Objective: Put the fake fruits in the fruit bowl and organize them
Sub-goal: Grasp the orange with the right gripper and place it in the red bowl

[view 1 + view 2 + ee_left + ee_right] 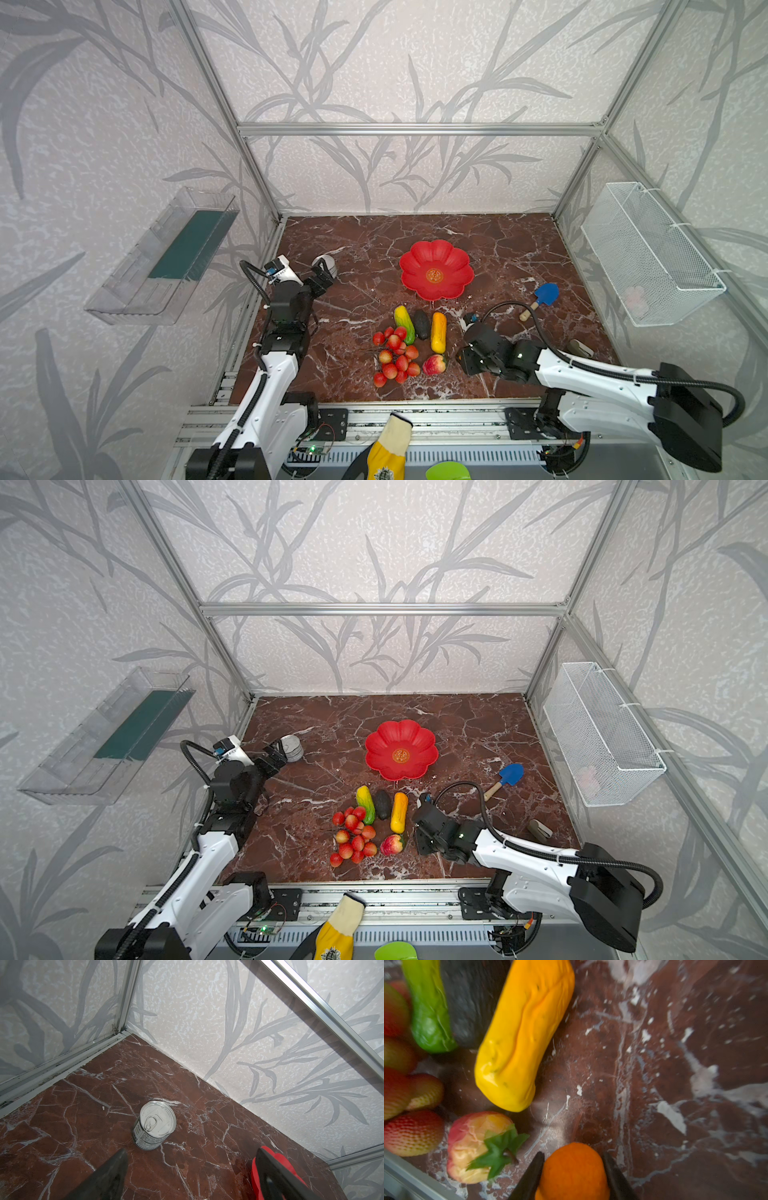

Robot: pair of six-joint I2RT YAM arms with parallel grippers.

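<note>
The red flower-shaped fruit bowl (417,258) (382,739) stands empty at mid-table; its rim (287,1164) shows behind one left finger. In front of it lie a yellow-green oblong (404,318), a dark oval (421,324), a yellow-orange oblong (439,332) (525,1030), a red-yellow apple (434,365) (473,1147) and a berry cluster (395,357). My right gripper (460,359) (573,1156), just right of the apple, is shut on the orange ball (574,1174), low over the table. My left gripper (322,277) (191,1167) is open with nothing between its fingers.
A silver tin can (326,264) (154,1126) stands just beyond the left gripper. A blue toy shovel (542,296) lies right of the bowl, a small grey object (581,348) near the right edge. A white mesh basket (648,253) and a clear shelf (162,257) hang on the side walls.
</note>
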